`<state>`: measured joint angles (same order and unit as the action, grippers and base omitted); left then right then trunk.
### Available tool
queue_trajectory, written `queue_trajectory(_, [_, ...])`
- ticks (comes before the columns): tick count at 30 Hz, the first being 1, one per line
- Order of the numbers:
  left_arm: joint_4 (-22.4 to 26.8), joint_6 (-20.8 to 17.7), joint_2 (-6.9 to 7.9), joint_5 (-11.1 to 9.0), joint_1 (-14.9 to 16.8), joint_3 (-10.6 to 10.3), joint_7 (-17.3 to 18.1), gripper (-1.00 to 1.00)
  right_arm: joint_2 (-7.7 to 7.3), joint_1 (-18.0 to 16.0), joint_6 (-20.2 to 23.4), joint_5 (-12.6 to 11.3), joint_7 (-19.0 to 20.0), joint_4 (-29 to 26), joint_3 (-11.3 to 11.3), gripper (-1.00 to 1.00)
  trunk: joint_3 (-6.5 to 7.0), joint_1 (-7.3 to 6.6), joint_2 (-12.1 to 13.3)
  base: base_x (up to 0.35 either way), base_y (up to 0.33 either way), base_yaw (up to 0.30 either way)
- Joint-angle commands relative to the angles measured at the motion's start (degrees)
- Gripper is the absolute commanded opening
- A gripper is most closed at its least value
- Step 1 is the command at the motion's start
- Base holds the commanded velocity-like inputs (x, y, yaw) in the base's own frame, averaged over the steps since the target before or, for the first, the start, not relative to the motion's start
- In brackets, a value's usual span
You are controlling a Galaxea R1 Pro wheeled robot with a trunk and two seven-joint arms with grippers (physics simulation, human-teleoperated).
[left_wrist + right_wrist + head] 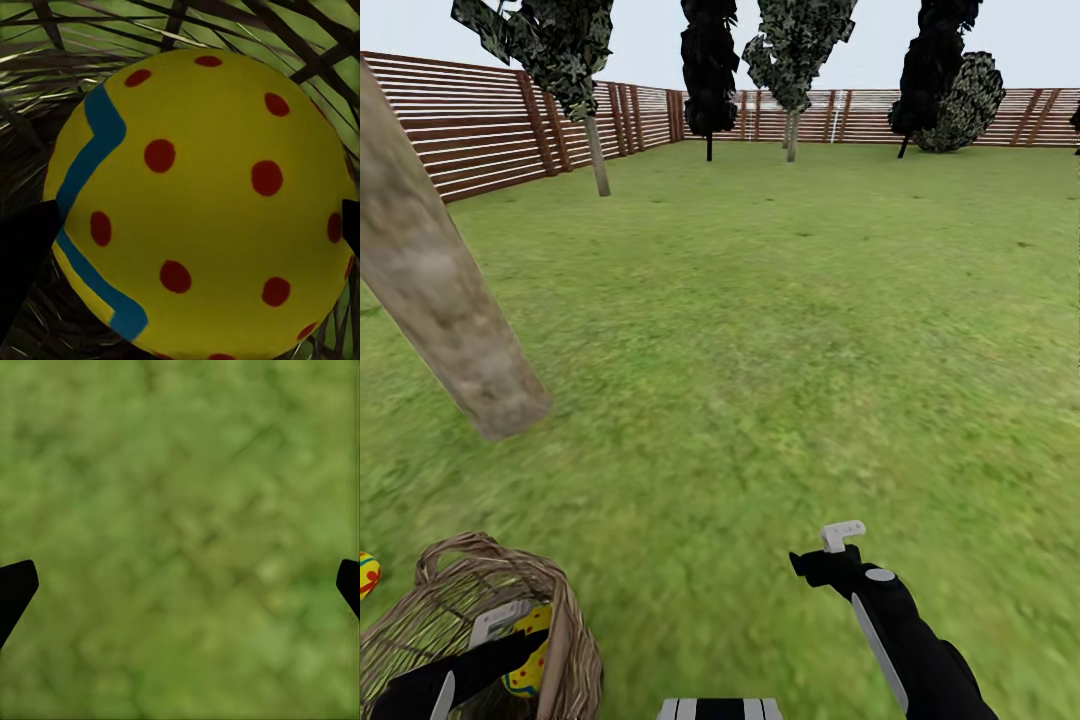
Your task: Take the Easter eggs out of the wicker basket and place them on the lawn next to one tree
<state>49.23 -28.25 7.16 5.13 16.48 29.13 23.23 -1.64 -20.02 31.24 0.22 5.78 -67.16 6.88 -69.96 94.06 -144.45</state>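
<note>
The wicker basket (565,610) stands on the lawn (760,350) at the lower left, close to the base of a pale tree (440,300) trunk. My left gripper (510,630) reaches down inside it. A yellow Easter egg (195,195) with red dots and a blue zigzag lies in the basket, and the left gripper (187,232) is open with a fingertip on either side of it. That egg (528,672) shows through the basket's open top in the head view. A second egg (365,575) lies on the grass at the left edge. My right gripper (840,545) hangs open over bare grass (180,510).
A brown slat fence (480,120) rings the garden. A thin-trunked tree (598,150) stands far left, another (792,120) at the back, with dark cone-shaped trees (708,70) and a bush (960,100) along the far fence. Wide grass stretches ahead and to the right.
</note>
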Motion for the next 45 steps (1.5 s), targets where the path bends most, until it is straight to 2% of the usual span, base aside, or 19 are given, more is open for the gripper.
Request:
queue_trajectory(1, [0.1, -0.2, -0.04, 0.4, 0.0, 0.2, 0.6, -1.00, -0.04, 0.0, 0.3, 0.0, 0.1, -0.1, 0.1, 1.00, -0.05, -0.01, 0.0, 0.000, 0.000, 0.000])
queue_trajectory(19, [0.1, -0.1, 0.04, 0.0, 0.0, 0.4, 0.7, -1.00, -0.03, 0.0, 0.2, 0.1, 0.1, 0.2, 0.2, 1.00, -0.05, -0.01, 0.0, -0.089, 0.022, 0.000])
queue_trajectory(35, [0.3, -0.9, 0.14, 0.0, 0.0, 0.5, 0.8, -1.00, -0.01, 0.0, 0.2, 0.1, 0.1, 0.7, 0.6, 1.00, 3.50, -0.42, 0.2, 0.000, 0.000, 0.000])
queue_trajectory(39, [1.0, -0.9, 0.98, 0.0, 0.0, 0.8, 1.0, -1.00, 0.01, 0.0, 0.2, 0.1, 0.1, 0.7, 0.7, 1.00, 4.39, -0.53, 0.2, 0.000, 0.000, 0.000])
queue_trajectory(45, [2.6, -2.1, 1.23, 0.2, 0.0, 0.8, 1.0, -1.00, 0.03, 0.0, 0.2, 0.1, 0.1, 0.8, 0.7, 1.00, 5.72, -0.68, 0.3, 0.000, 0.000, 0.000])
